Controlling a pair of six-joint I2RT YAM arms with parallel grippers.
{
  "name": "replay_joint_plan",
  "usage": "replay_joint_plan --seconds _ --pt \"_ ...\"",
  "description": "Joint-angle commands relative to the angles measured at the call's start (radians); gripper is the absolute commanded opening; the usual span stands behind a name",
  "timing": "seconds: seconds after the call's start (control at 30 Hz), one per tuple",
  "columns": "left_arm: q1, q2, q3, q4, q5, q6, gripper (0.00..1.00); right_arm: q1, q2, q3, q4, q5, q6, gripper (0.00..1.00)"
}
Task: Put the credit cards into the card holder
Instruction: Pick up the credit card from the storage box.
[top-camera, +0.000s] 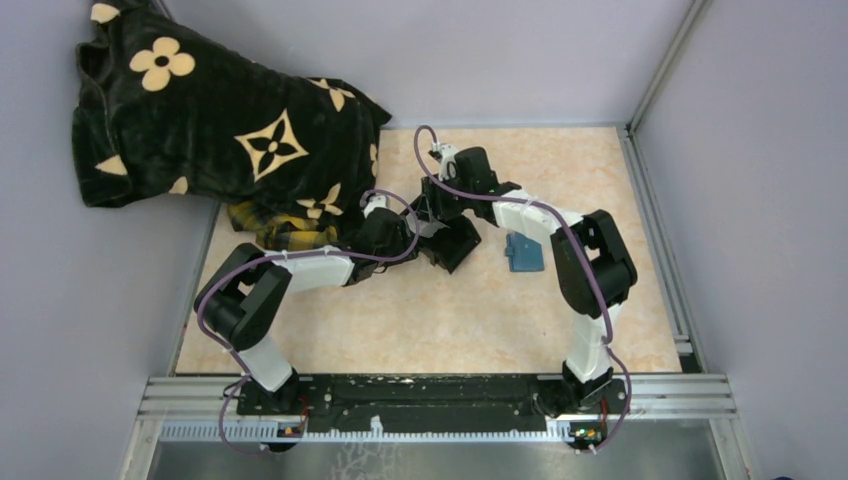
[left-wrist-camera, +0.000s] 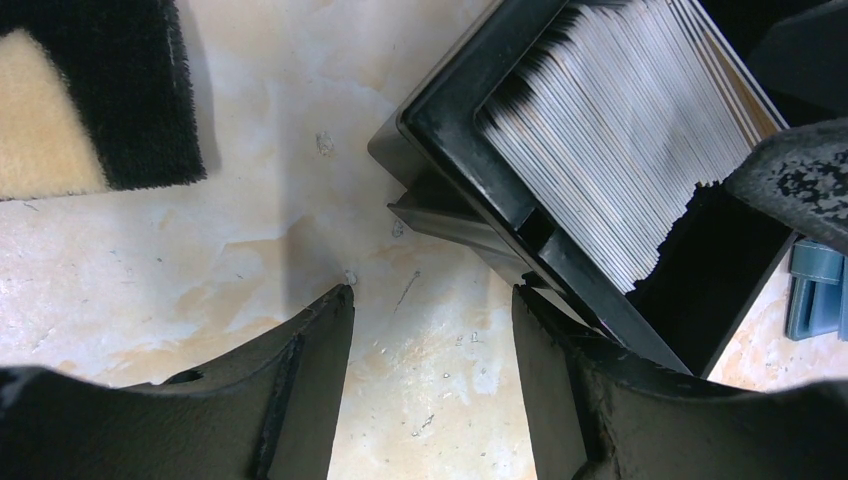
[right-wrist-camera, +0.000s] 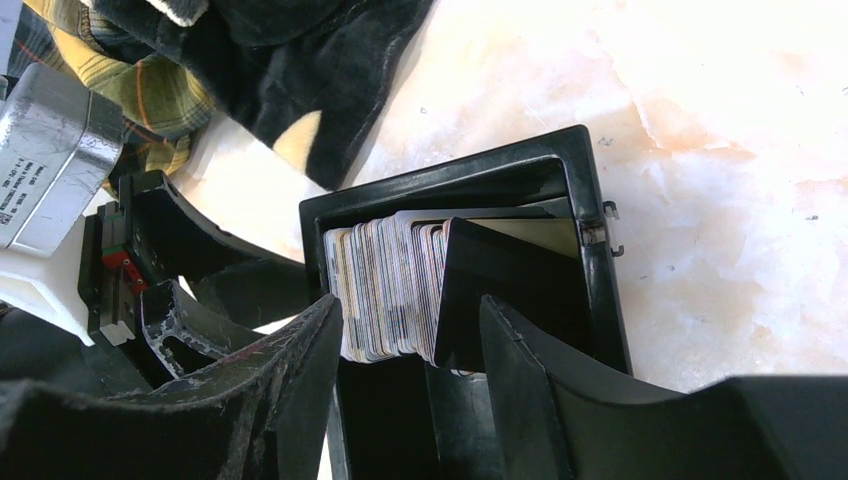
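A stack of pale credit cards stands on edge in a black open-topped box, with a black divider beside it. My right gripper is open above the box, its tips either side of the stack's near end, holding nothing. My left gripper is open over bare table, its right finger against the box's outer wall. The cards show there too. The blue card holder lies shut on the table right of the box; its edge shows in the left wrist view.
A black blanket with cream flower patterns and a yellow plaid cloth lie at the back left, close to the left arm. Grey walls and a metal rail bound the tabletop.
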Motion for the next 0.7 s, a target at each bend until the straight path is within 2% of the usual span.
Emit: replay_joint_plan --seconds 0.0,0.2,0.43,0.67 --pt "-0.006 0.020 0.014 0.015 0.010 -0.017 0.66 0.010 0.006 0.056 0.001 0.002 -0.014 0.54" --pt "-0.007 0.024 0.013 0.018 0.011 -0.019 0.66 0.010 0.018 0.056 -0.007 0.014 -0.020 0.54" --pt "-0.006 0.029 0.012 0.017 0.011 -0.021 0.66 0.010 0.022 0.062 -0.013 0.003 -0.019 0.39" --pt "-0.006 0.038 0.014 0.019 0.012 -0.026 0.66 0.010 -0.011 0.047 -0.011 -0.011 -0.013 0.34"
